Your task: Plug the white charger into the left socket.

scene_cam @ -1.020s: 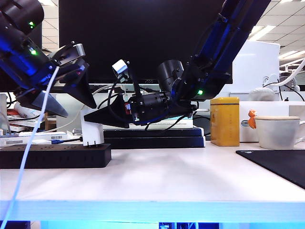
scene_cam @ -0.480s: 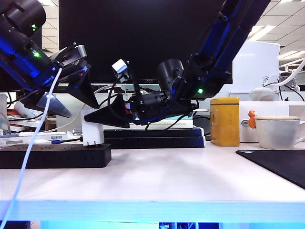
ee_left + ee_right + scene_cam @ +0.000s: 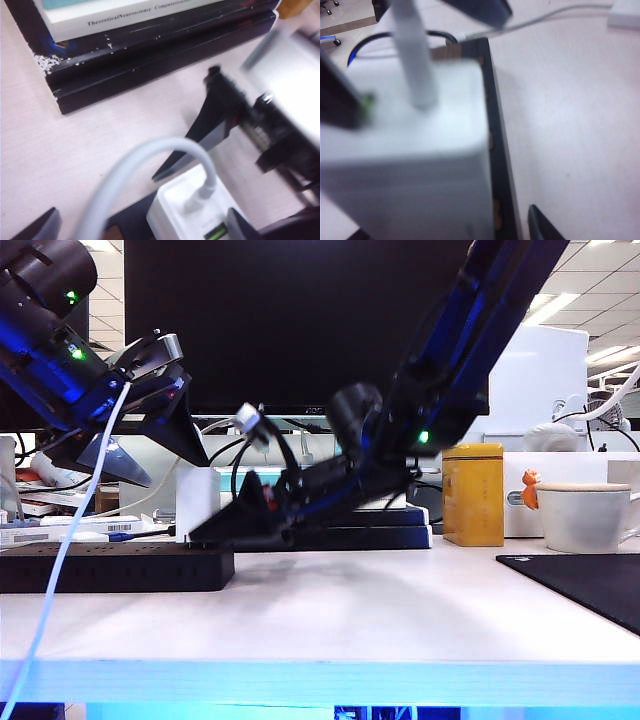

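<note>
Left gripper [image 3: 150,455] spread wide above white charger [image 3: 197,502], right gripper [image 3: 215,532] spread beside it

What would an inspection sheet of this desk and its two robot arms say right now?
Surface: pale table, dark mat at the right edge.
Job's things: white charger standing upright on the black power strip, apparently not fully plugged in.
Clutter: yellow tin, white mug, stacked books.
Grippers: left gripper open, hanging above the charger, touching nothing. Right gripper low against the charger's right side, jaws apart; hold cannot be confirmed.
Cables: white cable rising from the charger's top, dropping over the table's front edge.
Surroundings: black monitor behind, office ceiling lights.
</note>
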{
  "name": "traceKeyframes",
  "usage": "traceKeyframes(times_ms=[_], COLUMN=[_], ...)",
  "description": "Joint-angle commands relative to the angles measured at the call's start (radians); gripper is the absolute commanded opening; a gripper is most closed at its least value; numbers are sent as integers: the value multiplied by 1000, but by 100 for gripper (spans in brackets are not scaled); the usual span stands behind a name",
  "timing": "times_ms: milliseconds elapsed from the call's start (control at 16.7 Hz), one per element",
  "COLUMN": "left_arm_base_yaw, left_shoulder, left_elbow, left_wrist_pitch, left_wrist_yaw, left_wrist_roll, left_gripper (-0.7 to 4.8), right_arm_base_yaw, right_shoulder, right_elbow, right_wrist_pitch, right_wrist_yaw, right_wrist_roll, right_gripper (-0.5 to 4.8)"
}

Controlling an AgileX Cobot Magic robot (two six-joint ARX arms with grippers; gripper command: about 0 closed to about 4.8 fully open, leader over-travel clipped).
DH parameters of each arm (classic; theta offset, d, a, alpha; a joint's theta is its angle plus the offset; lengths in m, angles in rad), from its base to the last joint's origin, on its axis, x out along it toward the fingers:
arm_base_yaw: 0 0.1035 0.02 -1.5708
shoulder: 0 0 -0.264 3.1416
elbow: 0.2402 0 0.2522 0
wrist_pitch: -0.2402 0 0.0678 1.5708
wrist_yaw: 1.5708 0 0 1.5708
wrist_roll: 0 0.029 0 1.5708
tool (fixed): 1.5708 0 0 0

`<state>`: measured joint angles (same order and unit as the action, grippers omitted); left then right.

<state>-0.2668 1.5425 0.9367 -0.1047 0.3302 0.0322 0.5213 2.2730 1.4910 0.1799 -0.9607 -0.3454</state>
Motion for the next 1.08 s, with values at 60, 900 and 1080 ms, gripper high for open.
traceKeyframes(times_ms=[60, 900, 1080], left_arm_base_yaw=[0, 0, 0], left_shoulder=[8, 8, 8], left_elbow=[-5, -5, -5], left_wrist_pitch=[-54, -59, -64], left_wrist_yaw=[-15, -12, -11], left_wrist_roll=[12, 12, 12], left_gripper=[434, 434, 434], right_arm_base_yaw=[-8, -36, -23], right_shoulder=[-53, -126, -126], right_elbow=[8, 8, 8], right_wrist_pitch=[26, 20, 19], right_wrist_yaw=[-11, -23, -18], right_wrist_roll=[5, 80, 84], right_gripper=[348, -2, -2])
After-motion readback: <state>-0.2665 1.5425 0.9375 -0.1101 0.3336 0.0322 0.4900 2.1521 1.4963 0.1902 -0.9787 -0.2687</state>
